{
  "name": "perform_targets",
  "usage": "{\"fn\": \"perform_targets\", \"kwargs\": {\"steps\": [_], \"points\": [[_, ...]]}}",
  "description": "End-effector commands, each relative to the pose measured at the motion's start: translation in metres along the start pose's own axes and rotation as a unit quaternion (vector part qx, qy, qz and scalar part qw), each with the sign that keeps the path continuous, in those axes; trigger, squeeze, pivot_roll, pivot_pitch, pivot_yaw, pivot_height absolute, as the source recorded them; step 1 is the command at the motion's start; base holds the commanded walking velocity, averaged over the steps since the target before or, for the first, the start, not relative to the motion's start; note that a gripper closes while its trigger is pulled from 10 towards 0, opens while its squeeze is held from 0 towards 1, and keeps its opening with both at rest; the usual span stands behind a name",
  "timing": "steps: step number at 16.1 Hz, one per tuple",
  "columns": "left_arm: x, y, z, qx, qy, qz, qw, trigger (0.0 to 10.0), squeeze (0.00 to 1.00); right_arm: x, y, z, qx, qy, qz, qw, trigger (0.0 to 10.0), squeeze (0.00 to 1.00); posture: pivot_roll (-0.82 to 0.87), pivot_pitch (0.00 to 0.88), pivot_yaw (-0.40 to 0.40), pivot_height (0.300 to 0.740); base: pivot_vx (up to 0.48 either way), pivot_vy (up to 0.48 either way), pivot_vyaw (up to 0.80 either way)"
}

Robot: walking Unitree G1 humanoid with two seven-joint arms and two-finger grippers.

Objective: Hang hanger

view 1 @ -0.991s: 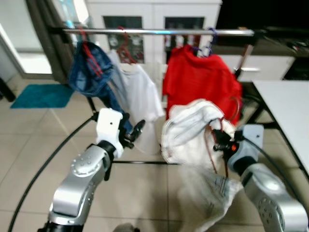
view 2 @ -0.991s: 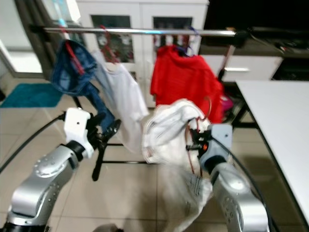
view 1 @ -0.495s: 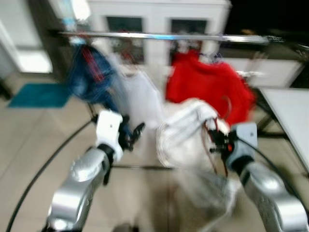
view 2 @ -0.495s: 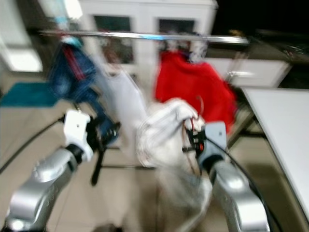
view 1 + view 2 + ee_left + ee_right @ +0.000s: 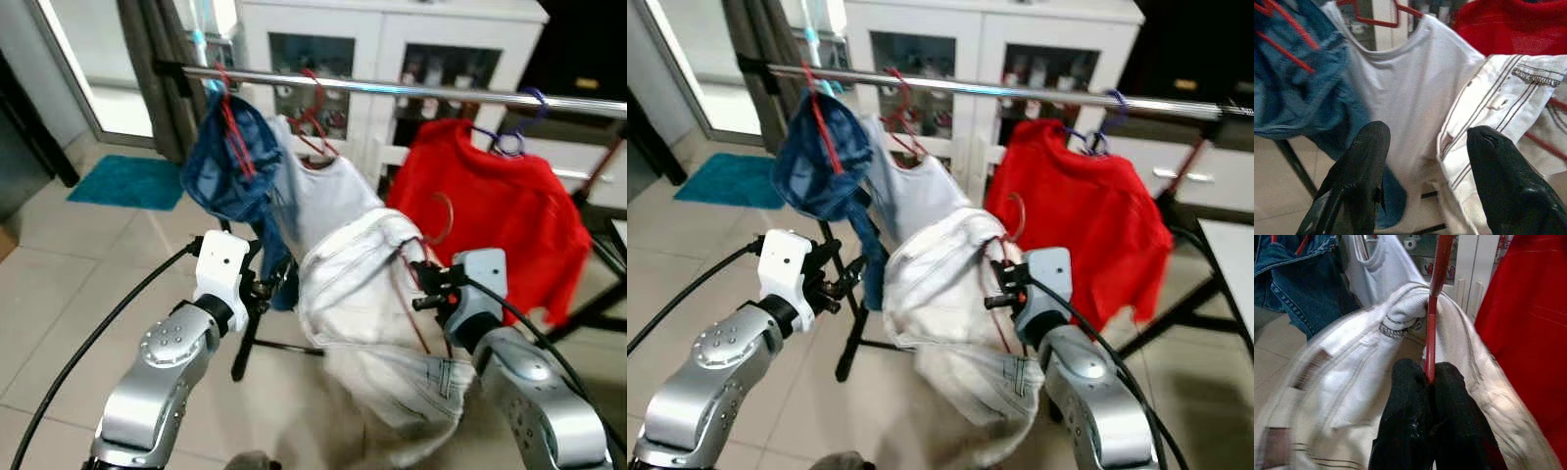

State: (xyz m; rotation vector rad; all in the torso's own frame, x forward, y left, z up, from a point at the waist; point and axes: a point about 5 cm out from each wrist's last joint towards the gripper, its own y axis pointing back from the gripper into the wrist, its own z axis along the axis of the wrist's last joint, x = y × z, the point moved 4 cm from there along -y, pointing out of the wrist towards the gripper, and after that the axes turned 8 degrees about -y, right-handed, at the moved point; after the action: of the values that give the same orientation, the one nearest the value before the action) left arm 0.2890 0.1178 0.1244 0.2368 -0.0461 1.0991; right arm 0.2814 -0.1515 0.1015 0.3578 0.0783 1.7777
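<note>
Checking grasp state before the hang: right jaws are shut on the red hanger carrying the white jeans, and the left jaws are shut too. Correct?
Not quite: the left gripper is open, jaws apart and empty, per the left wrist view. The right gripper is indeed shut on the red hanger carrying the white jeans.

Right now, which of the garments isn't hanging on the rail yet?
The off-white jeans: their red hanger is pinched in the right end effector below the rail, while the denim, white tee and red sweater already hang there.
</note>
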Motion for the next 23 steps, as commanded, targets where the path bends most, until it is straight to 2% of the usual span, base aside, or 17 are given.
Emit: {"fn": "perform_targets", "kwargs": {"steps": [1, 2, 3, 5, 8, 10, 13, 18, 20, 23], "points": [[0.004, 0.003, -0.001, 0.007, -0.013, 0.002, 1.000, 10.0, 0.00, 0.001, 0.000, 0.012, -0.026, 0.016, -0.001, 1.000, 10.0, 0.00, 0.05, 0.066, 0.002, 0.740, 0.330, 0.000, 0.00], [0.002, 0.004, -0.002, 0.009, -0.015, -0.005, 1.000, 10.0, 0.00, -0.011, 0.003, 0.005, -0.005, 0.043, -0.022, 0.999, 10.0, 0.00, 0.05, 0.066, 0.003, 0.740, 0.330, 0.000, 0.00], [0.002, 0.004, -0.002, 0.009, -0.015, -0.006, 1.000, 10.0, 0.00, -0.013, 0.004, 0.004, -0.003, 0.046, -0.025, 0.999, 10.0, 0.00, 0.05, 0.066, 0.003, 0.740, 0.330, 0.000, 0.00], [-0.001, 0.004, -0.005, 0.015, -0.022, -0.015, 1.000, 10.0, 0.00, -0.031, 0.011, -0.012, 0.049, 0.065, -0.032, 0.996, 10.0, 0.00, 0.05, 0.063, 0.008, 0.740, 0.328, 0.000, 0.00], [-0.005, 0.006, -0.006, 0.016, -0.023, -0.028, 0.999, 10.0, 0.00, -0.033, 0.030, -0.028, 0.108, 0.086, 0.032, 0.990, 10.0, 0.00, 0.04, 0.067, 0.008, 0.740, 0.314, 0.000, 0.00], [-0.007, 0.007, -0.008, 0.018, -0.022, -0.036, 0.999, 10.0, 0.00, -0.037, 0.040, -0.033, 0.129, 0.104, 0.049, 0.985, 10.0, 0.00, 0.04, 0.068, 0.010, 0.740, 0.264, 0.000, 0.00], [-0.011, 0.008, -0.009, 0.019, -0.021, -0.052, 0.998, 10.0, 0.00, -0.074, 0.042, -0.024, 0.126, 0.136, -0.031, 0.982, 10.0, 0.00, 0.04, 0.066, 0.009, 0.740, 0.000, 0.000, 0.00], [-0.015, 0.011, -0.011, 0.024, -0.040, -0.077, 0.996, 10.0, 0.00, -0.090, 0.046, -0.020, 0.138, 0.147, -0.060, 0.978, 10.0, 0.00, 0.04, 0.061, 0.006, 0.740, 0.000, 0.000, 0.00], [-0.014, 0.012, -0.013, 0.027, -0.052, -0.089, 0.994, 10.0, 0.00, -0.104, 0.050, -0.019, 0.143, 0.156, -0.091, 0.973, 10.0, 0.00, 0.04, 0.057, 0.011, 0.740, 0.000, 0.000, 0.00], [-0.014, 0.013, -0.013, 0.029, -0.056, -0.096, 0.993, 10.0, 0.00, -0.114, 0.056, -0.018, 0.148, 0.156, -0.104, 0.971, 10.0, 0.00, 0.04, 0.051, 0.014, 0.740, 0.000, 0.000, 0.00]]}}
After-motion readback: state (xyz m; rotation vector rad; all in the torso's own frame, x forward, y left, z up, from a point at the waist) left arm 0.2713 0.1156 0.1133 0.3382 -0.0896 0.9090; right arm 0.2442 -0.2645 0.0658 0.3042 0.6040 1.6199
